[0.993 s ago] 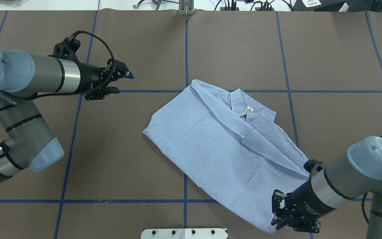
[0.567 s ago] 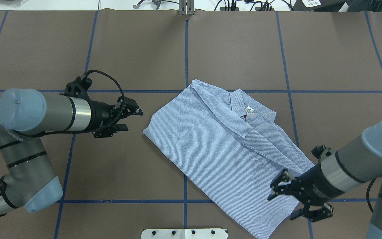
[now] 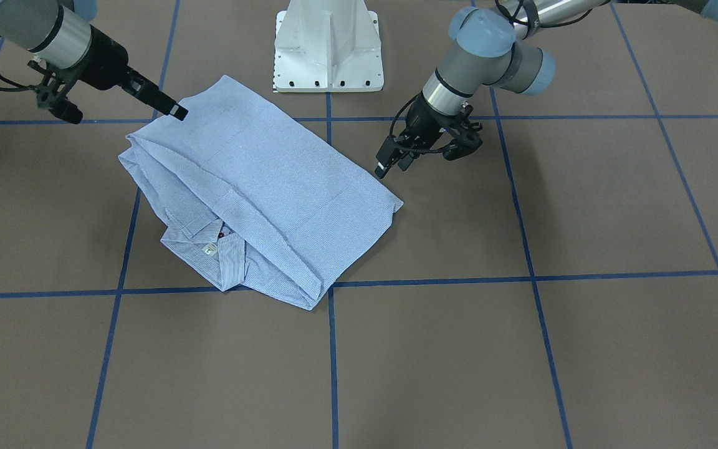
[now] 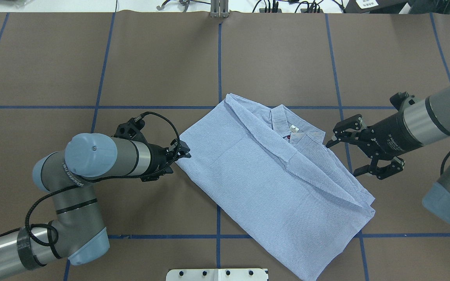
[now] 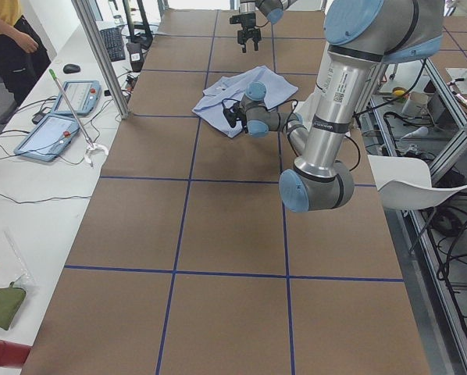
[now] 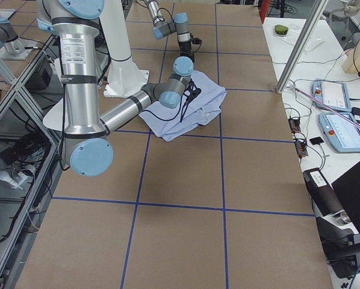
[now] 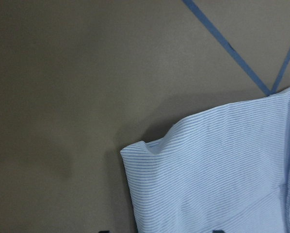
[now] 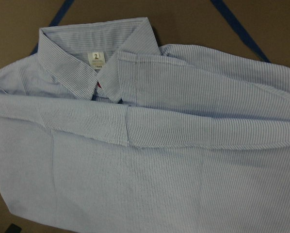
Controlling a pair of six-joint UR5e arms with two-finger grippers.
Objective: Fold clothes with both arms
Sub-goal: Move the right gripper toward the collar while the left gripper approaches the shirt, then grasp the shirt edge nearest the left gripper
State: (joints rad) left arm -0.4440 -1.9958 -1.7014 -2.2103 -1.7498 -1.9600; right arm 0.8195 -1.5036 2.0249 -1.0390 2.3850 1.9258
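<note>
Shirt (image 4: 272,175), light blue with fine white stripes, lay folded and slanted at the middle of the brown table (image 4: 150,58), its collar (image 4: 287,125) toward the far side. The left gripper (image 3: 392,166) sat low at the shirt's left corner. The left wrist camera showed that corner slightly humped, with the gripper's dark tips set wide apart at the frame's bottom edge; contact could not be judged. The right gripper (image 4: 342,158) hovered just right of the collar, fingers splayed wide, holding nothing. The right wrist camera gave the clearest look at the collar's small white label (image 8: 95,57) and a sliver of red beneath it.
</note>
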